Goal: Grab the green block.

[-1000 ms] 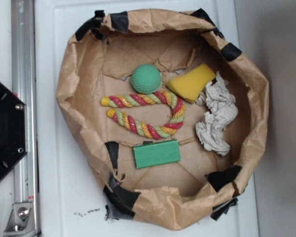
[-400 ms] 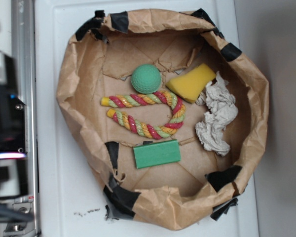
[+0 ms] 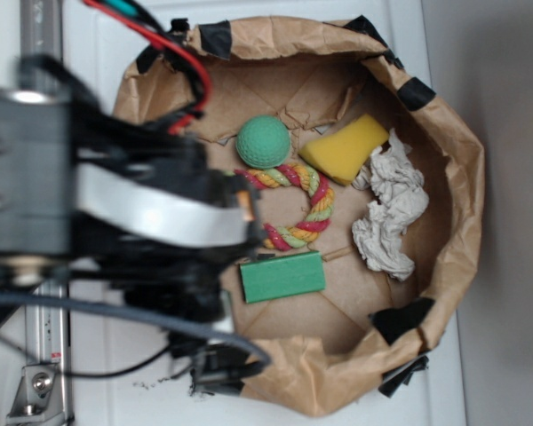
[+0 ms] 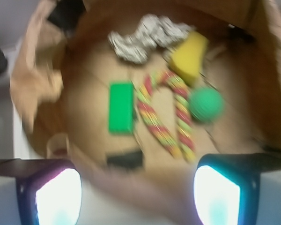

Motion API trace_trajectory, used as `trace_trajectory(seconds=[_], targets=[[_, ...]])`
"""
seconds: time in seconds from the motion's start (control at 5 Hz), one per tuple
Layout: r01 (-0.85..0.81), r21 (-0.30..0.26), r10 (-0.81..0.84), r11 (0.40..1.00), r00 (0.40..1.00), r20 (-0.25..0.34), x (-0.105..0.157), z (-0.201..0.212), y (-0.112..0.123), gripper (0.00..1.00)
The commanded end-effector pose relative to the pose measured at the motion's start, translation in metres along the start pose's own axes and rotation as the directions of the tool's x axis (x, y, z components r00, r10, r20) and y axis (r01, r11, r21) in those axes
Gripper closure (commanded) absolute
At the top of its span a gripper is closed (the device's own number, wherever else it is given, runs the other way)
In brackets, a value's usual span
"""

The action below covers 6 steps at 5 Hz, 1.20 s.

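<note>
Everything lies inside the paper bag. Taking the rope toy as landmark in the exterior view: ball above it, sponge wedge upper right, crumpled paper right, block just below.

left half of the rope toy behind the blurred arm; wrist view motion-smeared throughout

The green block lay flat on the brown paper floor, a matte rectangular slab with straight edges, its long side running nearly level in the exterior view, untouched, its top face fully exposed.
</note>
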<state>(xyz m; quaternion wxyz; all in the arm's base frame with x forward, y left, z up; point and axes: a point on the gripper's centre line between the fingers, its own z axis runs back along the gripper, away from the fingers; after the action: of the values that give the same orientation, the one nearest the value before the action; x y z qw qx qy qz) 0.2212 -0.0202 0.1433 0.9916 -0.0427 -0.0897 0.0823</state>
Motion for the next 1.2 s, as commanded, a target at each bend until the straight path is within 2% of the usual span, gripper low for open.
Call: trace_trajectory(seconds=[0.0,0.2,0.4,0.6,0.8,1.0], targets=[[-0.272,-0.016,0.272,0.962,0.962,-0.011,0.028,-0.022,0.013,0.0],[-0.27,0.03,0.271,0.962,0.962,-0.022,0.03,-0.04,0.012,0.0],[-0.301,0.0,0.301,0.954,0.953,0.021,0.033,-0.025,0.022,0.0],[-0.333,-0.052,0.336,0.942,0.938,0.081,0.042,0.008,0.031,0.0],[-0.358,-0.08,0.365,0.93,0.927,0.087,0.051,0.016,0.038,0.0],[-0.346,-0.029,0.347,0.938,0.936,0.051,0.052,-0.017,0.028,0.0]])
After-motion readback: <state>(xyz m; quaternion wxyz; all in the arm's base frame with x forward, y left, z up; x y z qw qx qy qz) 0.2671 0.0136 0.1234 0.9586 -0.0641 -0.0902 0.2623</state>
